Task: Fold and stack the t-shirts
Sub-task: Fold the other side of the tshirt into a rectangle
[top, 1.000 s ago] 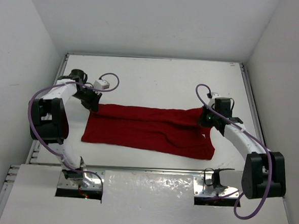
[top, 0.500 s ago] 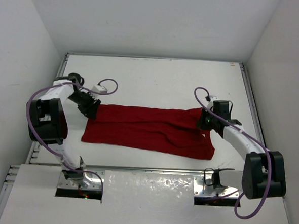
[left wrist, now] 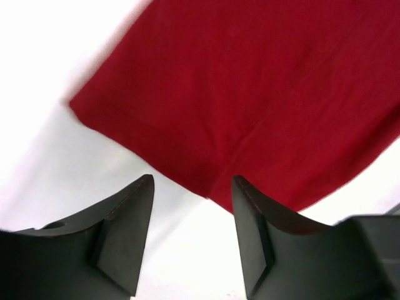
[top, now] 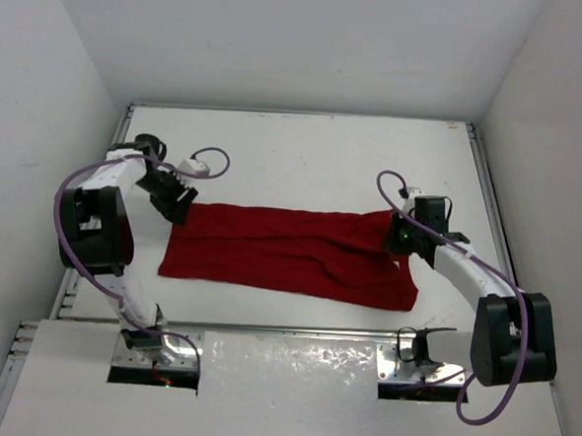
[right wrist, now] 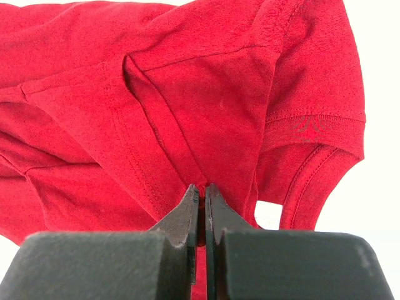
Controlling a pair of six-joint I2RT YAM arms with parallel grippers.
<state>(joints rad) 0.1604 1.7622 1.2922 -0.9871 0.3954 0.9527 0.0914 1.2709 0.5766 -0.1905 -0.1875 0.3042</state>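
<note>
Freed at its left corner moments ago, the dark red t-shirt is lying as a long strip on the table. The right gripper is pinching its sleeve end, with the left gripper hovering beyond, fingers parted and empty. The lengthwise fold appears to be finishing, likely calling next for a crosswise fold.

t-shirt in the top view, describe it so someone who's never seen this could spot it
Start at the white table in the middle of the view. Across its middle the t-shirt lies as a long flat band, from the open left gripper to the right gripper pinching its sleeve end. It is the only coloured thing there: plain dark red cloth.
</note>
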